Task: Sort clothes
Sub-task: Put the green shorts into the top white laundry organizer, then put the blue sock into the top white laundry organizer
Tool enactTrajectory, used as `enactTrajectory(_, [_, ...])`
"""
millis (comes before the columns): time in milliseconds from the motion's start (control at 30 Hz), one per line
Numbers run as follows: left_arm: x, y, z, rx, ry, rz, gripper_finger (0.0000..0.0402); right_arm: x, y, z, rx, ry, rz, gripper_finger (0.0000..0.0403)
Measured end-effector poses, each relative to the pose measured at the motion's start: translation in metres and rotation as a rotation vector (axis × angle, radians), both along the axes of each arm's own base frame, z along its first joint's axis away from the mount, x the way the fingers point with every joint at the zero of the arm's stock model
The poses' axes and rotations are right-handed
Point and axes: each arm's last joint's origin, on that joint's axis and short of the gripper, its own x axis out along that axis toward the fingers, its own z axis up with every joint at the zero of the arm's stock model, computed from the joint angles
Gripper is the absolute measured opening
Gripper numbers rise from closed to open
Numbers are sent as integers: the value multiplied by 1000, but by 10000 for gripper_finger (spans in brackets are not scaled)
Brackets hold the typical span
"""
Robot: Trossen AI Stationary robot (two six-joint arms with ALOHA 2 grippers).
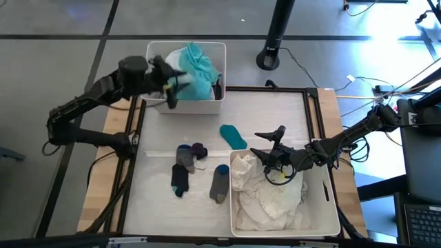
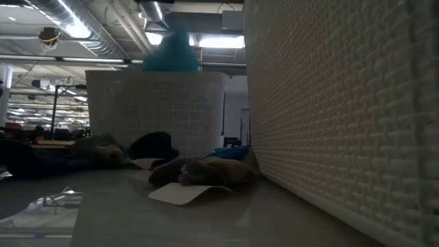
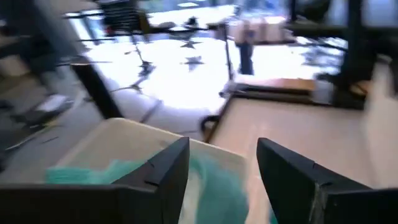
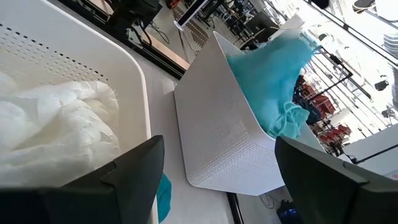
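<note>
The high view is evenly lit and fairly sharp; the white bench (image 1: 207,117) is bright, with soft, short shadows beside the socks (image 1: 186,165). Its upper right corner glows bluish-white on the floor. The low view is dim and backlit: ceiling lights (image 2: 75,29) glare, the near bin (image 2: 343,103) is in shade, and the clothes heap (image 2: 199,171) is dark and soft. The left wrist view is heavily motion-blurred, with washed-out floor glare behind the dark fingers (image 3: 165,174). The right wrist view is bright and crisp, overexposed at the far end, the white cloth (image 4: 56,124) nearly blown out.
</note>
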Motion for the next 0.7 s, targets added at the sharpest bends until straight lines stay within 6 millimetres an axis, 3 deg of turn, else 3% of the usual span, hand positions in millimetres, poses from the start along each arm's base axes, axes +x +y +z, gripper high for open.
enactTrajectory(100, [4, -11, -3, -1, 39, 0, 177, 0, 0, 0, 0, -1, -2, 310])
enactTrajectory(267, [6, -7, -12, 10, 126, 184, 177, 0, 0, 0, 0, -1, -3, 310])
enactTrajectory(467, [23, -30, -34, -170, 186, -164, 177, 0, 0, 0, 2, 0, 3, 310])
enactTrajectory(700, [54, -75, -102, -259, 310, -362, 178, 0, 0, 0, 2, 1, 5, 310])
